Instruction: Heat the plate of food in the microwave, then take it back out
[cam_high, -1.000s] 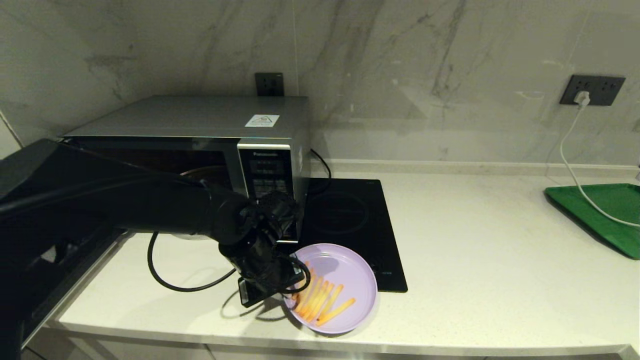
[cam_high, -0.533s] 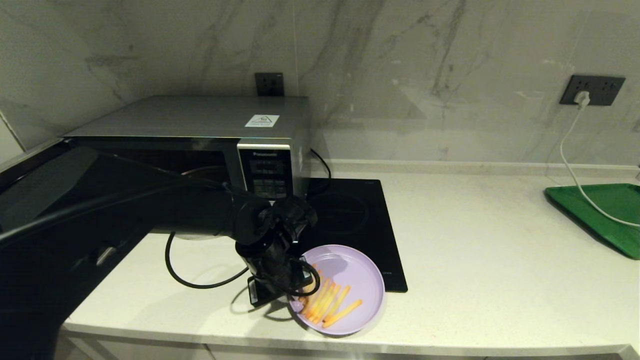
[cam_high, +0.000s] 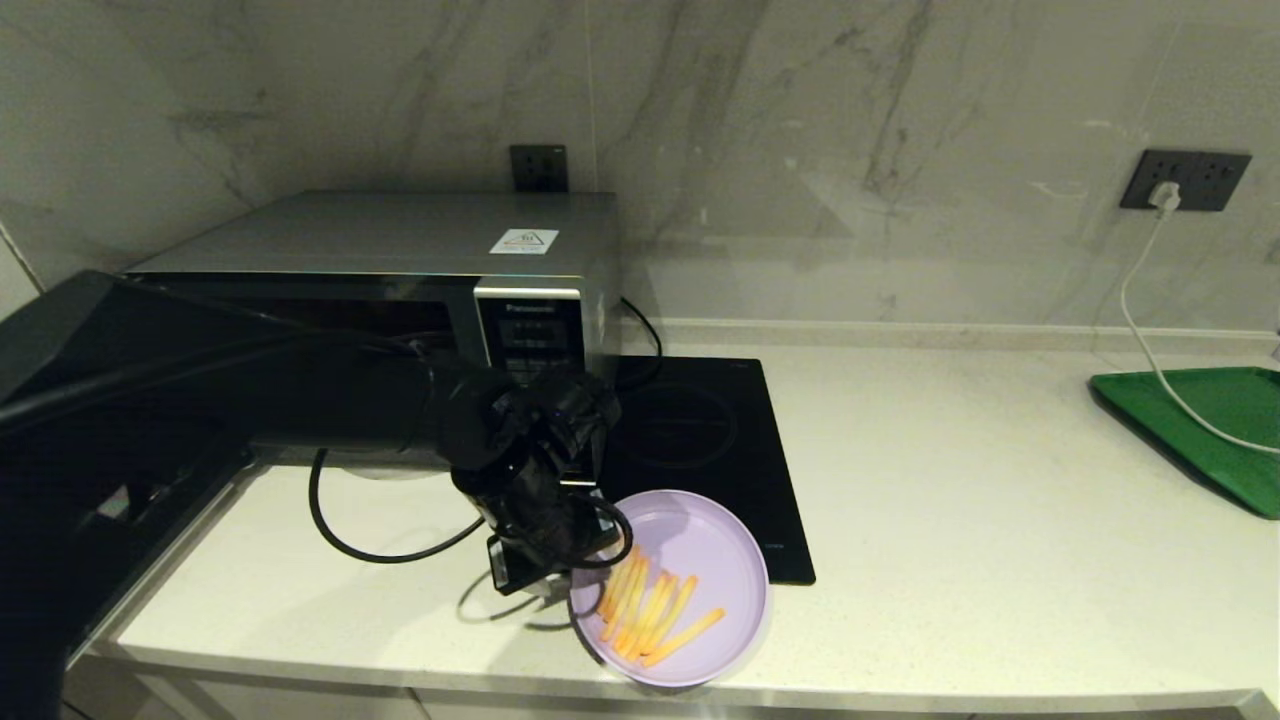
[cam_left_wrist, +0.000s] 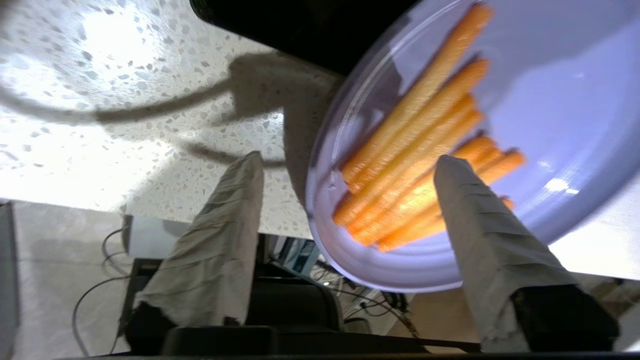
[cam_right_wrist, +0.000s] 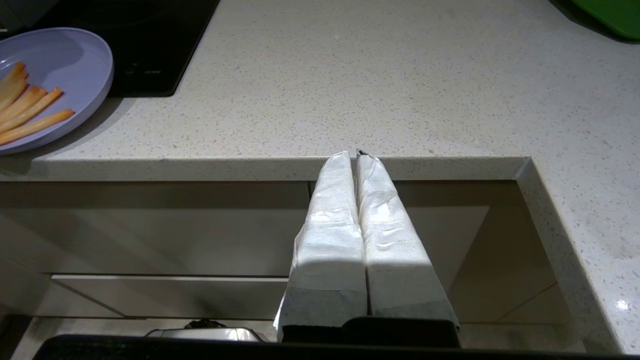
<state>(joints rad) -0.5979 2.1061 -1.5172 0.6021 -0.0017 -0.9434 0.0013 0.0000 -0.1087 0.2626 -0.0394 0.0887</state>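
Centrally, at 6 o'clock on the speckled pale stone surface (cam_high: 950, 520), the round shallow lilac plastic plate (cam_high: 715, 560) with thin ridged yellow-orange fries (cam_high: 650, 612) overhangs the front edge. Left claw (cam_left_wrist: 345, 165), fabric-wrapped fingers (cam_left_wrist: 235, 210) spread wide, straddles the plate's rim at 9 o'clock. Boxy silver microwave (cam_high: 400, 240) sits at 10 o'clock; flat black glass hob (cam_high: 700, 430) lies beside it. Right claw (cam_right_wrist: 356, 154), pressed closed, idles higher than the surface edge.
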